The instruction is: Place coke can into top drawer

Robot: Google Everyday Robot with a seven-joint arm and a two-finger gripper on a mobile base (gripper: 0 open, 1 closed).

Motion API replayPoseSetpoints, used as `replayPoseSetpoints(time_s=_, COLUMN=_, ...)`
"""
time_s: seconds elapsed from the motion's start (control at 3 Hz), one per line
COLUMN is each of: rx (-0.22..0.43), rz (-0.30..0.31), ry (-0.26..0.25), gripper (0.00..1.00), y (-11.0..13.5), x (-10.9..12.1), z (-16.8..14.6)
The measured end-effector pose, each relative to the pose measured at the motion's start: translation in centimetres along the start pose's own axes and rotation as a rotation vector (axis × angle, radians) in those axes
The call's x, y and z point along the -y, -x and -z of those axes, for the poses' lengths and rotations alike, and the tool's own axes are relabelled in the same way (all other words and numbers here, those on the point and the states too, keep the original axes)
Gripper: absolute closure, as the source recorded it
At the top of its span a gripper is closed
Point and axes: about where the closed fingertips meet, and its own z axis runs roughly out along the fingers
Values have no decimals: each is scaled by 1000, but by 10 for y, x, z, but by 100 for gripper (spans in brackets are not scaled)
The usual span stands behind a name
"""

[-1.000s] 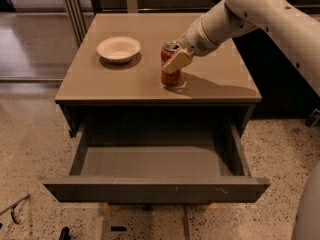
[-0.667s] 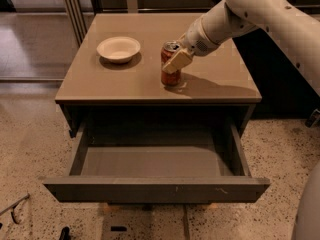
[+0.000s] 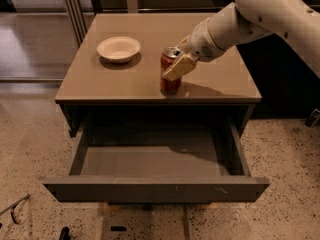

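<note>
The coke can (image 3: 170, 82), red with a silver top, stands upright on the cabinet's tabletop (image 3: 125, 79) near its front edge, right of centre. My gripper (image 3: 176, 64) reaches in from the upper right and is shut on the can's upper half; one tan finger (image 3: 179, 67) lies across its front. The other finger is hidden behind the can. The top drawer (image 3: 155, 188) is pulled fully out below the tabletop. Its dark-grey inside shows nothing in it, and its front panel has small scratches.
A white bowl (image 3: 118, 49) sits on the tabletop's left half. The white arm (image 3: 260, 14) crosses the upper right. The drawer's front panel juts out over the speckled floor (image 3: 290, 154). Metal posts (image 3: 72, 9) stand at the back left.
My gripper and the coke can have shifted a little toward the tabletop's front edge. The bowl and the drawer have not moved.
</note>
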Motion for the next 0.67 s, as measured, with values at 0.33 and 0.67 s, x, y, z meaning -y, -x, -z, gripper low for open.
replayPoseSetpoints(time_s=0.33, rx=2, rz=-15, ry=4, gripper=100, y=3, x=-47, z=31)
replayPoseSetpoints(time_s=0.67, rx=-22, rz=-51, ry=20, gripper=100, y=3, x=-91, z=56)
